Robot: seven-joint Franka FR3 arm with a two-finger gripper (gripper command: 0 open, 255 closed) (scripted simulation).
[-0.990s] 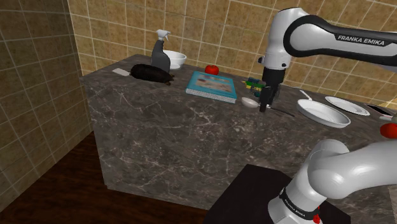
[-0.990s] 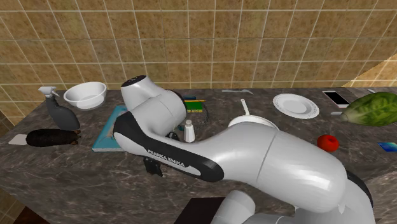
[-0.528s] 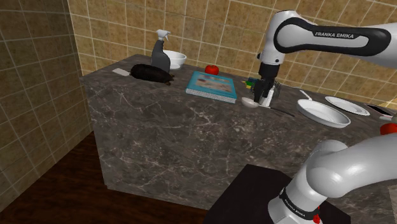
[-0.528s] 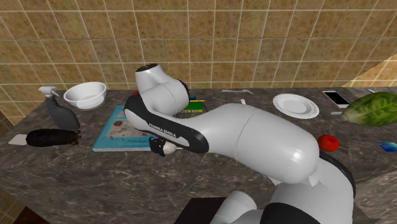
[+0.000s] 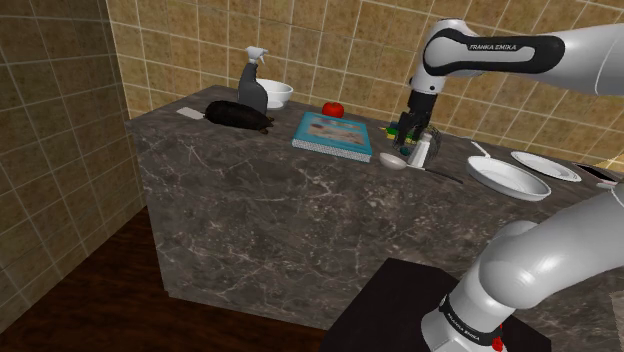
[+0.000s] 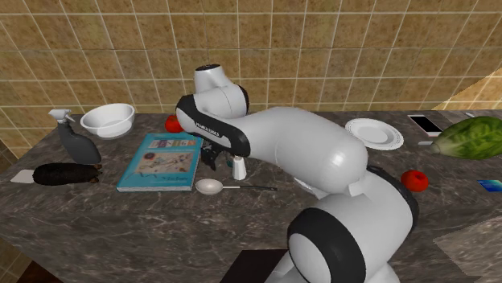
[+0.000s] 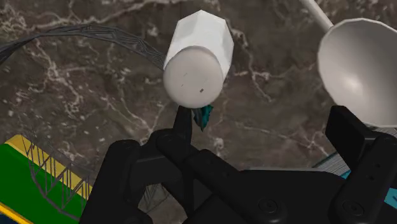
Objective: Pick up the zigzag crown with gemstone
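— Two fingers on the end effector [image 7: 264,118]: spread or pressed together?

— Spread apart, pinching nothing. Pointed down, low over a dark marbled tabletop [image 6: 121,225].

— And the zigzag crown [image 7: 105,32]?

— Directly below the end effector. Drawn as a thin dark wire ring, arching out past the fingertips and coming back as open lattice beside and under one finger. Set with a small teal gemstone [image 7: 203,118], just beside that finger's tip; touching or not, cannot tell.

— Anything else close by?

— Several things. Just beyond the same fingertip, a white shaker [image 7: 194,60], upright, close against the crown's arc. Beyond the other finger, a pale spoon [image 7: 359,63], lying flat with its bowl facing up. Under the lattice, a green and yellow flat thing [image 7: 16,178], too partial to name.

— Farther out?

— Past the spoon, away from the end effector, a blue-edged book [image 6: 161,161] lying flat. Beyond the book, a red tomato [image 6: 171,123], a white bowl [image 6: 108,119] and a grey spray bottle [image 6: 74,137]. On the opposite side of the end effector, a white dish [image 5: 508,178], well apart from the crown.
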